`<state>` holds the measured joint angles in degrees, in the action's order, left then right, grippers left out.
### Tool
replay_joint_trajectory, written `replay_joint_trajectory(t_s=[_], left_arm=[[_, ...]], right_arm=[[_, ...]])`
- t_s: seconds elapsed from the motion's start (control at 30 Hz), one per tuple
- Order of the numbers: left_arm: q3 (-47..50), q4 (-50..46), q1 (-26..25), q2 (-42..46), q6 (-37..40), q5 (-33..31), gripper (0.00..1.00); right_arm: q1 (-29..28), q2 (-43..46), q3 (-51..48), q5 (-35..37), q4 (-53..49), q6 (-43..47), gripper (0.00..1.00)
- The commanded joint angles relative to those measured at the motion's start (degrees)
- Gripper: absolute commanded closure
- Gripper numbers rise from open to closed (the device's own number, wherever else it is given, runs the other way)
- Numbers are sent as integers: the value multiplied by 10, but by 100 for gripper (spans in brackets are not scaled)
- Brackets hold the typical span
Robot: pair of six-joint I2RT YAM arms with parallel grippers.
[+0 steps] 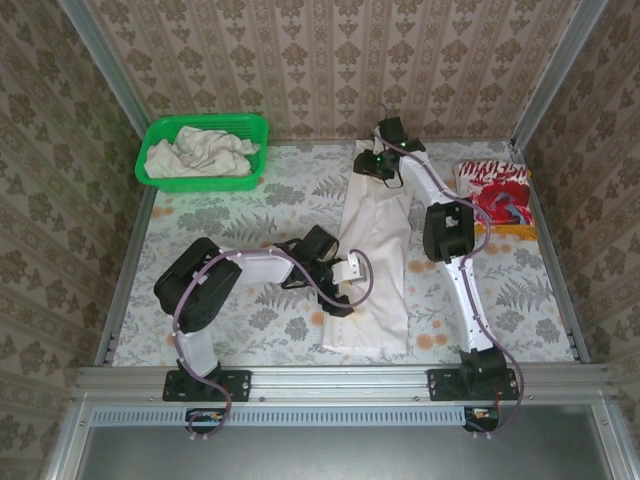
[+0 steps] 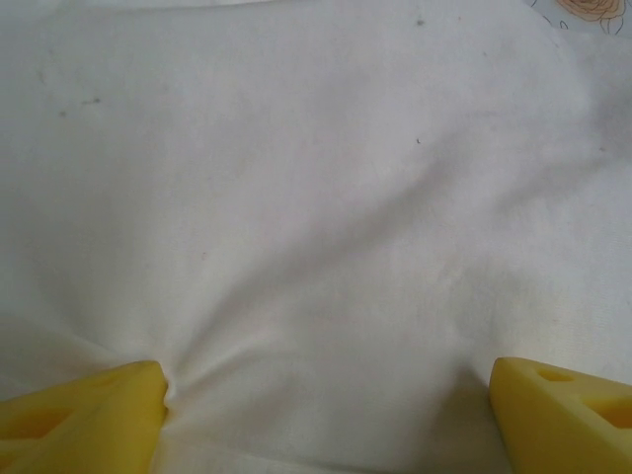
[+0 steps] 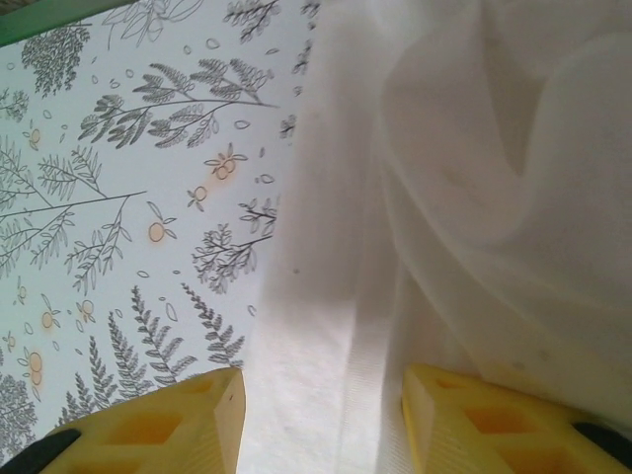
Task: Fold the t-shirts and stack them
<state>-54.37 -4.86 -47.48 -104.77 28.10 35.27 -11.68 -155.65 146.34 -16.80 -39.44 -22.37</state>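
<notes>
Left pincer (image 2: 328, 405), right pincer (image 3: 324, 420) at flat shirt (image 1: 378, 270); three shirts (image 1: 200, 152), one basket (image 1: 150, 181).

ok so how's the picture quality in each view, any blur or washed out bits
top external: even soft light, sharp, no hard shadows on the t-shirt; left wrist: its white cloth looks washed out and low-contrast, creases faint; right wrist: tablecloth print crisp, the draped cloth overbright
</notes>
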Motion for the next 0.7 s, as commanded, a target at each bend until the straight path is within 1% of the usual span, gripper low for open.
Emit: replay_joint_trajectory(t_s=[0.0, 0.13, 0.23, 0.27, 0.33, 0.43, 0.47, 0.57, 0.67], left_arm=[[9, -48, 11, 5, -7, 11, 14], [6, -43, 11, 3, -8, 11, 14], [6, -43, 11, 5, -10, 11, 14], [7, -42, 12, 5, -11, 11, 14], [10, -40, 12, 7, -14, 11, 13], [12, -34, 13, 5, -22, 11, 13], [11, -34, 13, 2, -23, 28, 13], [4, -34, 12, -4, -24, 34, 13], [3, -33, 13, -3, -23, 32, 13]], right_arm=[[-5, -18, 23, -21, -23, -25, 54], [-4, -13, 30, -31, -27, -33, 53], [-5, 29, 12, -18, -34, -21, 51], [-5, 56, -17, -5, -29, -13, 50], [-3, 123, -112, 27, 15, -3, 48], [17, 211, -265, 50, 103, -32, 45], [26, 230, -305, 50, 123, -44, 44], [46, 258, -386, 57, 149, -54, 43], [55, 262, -427, 63, 153, -47, 42]])
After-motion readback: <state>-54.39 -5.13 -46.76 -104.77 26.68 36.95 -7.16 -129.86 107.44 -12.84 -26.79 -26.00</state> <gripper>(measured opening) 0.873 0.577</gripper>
